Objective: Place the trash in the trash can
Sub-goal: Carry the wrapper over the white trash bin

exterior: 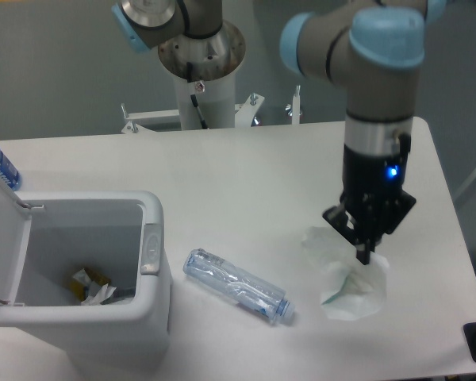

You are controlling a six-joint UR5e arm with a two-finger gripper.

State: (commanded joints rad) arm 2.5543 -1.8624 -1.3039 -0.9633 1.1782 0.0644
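Now the tool [363, 255] grips a crumpled white wrapper [345, 274] above the bench [246, 182], while the bottle [236, 286] lies beside the open can [147, 262].

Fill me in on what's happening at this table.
The arm's hand is pinching a crumpled white wrapper and holding it over the right side of the table. A crushed clear bottle lies flat on the table between the wrapper and the trash can. The can's lid is open, with some scraps already inside. Neither the wrapper nor the bottle is in the can yet.
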